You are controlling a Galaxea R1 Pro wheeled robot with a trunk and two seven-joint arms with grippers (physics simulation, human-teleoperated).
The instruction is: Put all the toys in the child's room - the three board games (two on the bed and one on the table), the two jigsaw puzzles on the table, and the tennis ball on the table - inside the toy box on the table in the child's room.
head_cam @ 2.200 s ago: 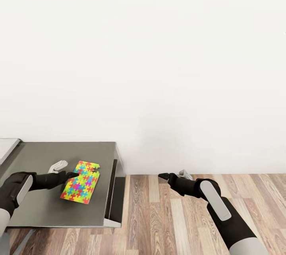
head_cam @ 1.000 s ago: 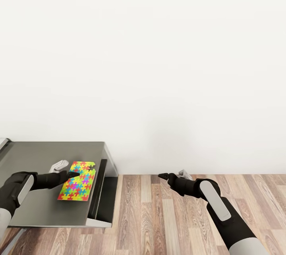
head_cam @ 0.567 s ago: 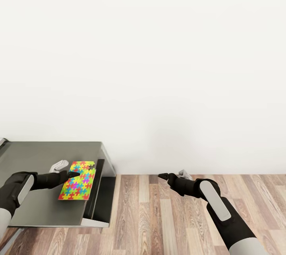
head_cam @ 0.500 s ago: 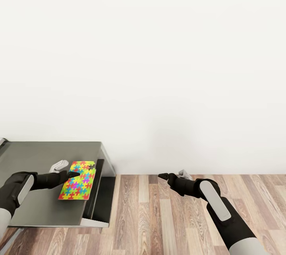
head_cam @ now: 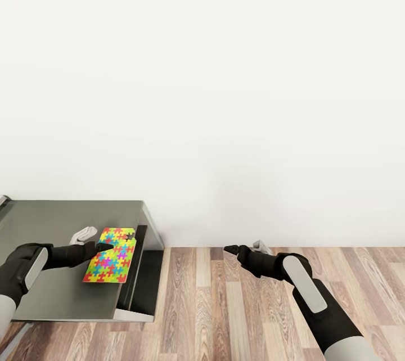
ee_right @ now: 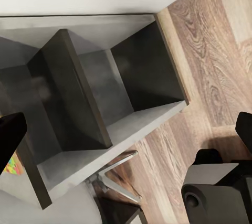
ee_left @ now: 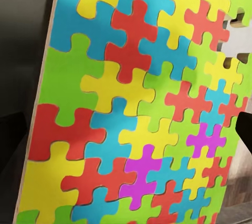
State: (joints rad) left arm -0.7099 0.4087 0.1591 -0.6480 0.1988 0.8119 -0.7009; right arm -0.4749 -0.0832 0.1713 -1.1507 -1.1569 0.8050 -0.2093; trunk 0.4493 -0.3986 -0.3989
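- Where the left arm reaches in from the head view's lower left corner, its forearm is cut off by the picture's edge, and the left gripper (head_cam: 100, 241) sits at the near edge of the jigsaw puzzle (head_cam: 111, 255); its two black fingers stand wide apart on opposite sides of the board, with the board's width between them.
- The left wrist view looks across the puzzle (ee_left: 142, 98) from very close, so its outer edges run off the picture; one corner shows gaps where pieces are missing.
- The puzzle appears held tilted just above the table (head_cam: 50, 226), near the table's right end; whether its far edge touches the top cannot be told.
- The table is cut off at the left edge of the head view, where a sliver of something pale grey (head_cam: 3, 200) peeks in, too little to identify.
- The right wrist view looks down on the table's end (ee_right: 105, 114), with open dark compartments separated by a partition; they look empty, though their depths are shadowed.
- The right gripper (head_cam: 246, 248) hangs over the wood-plank floor (head_cam: 236, 304), well apart from the table, touching nothing; its fingers stand spread in the right wrist view.
- A plain white wall (head_cam: 225, 96) rises behind the table, and a metal leg (ee_right: 113, 174) shows under it.
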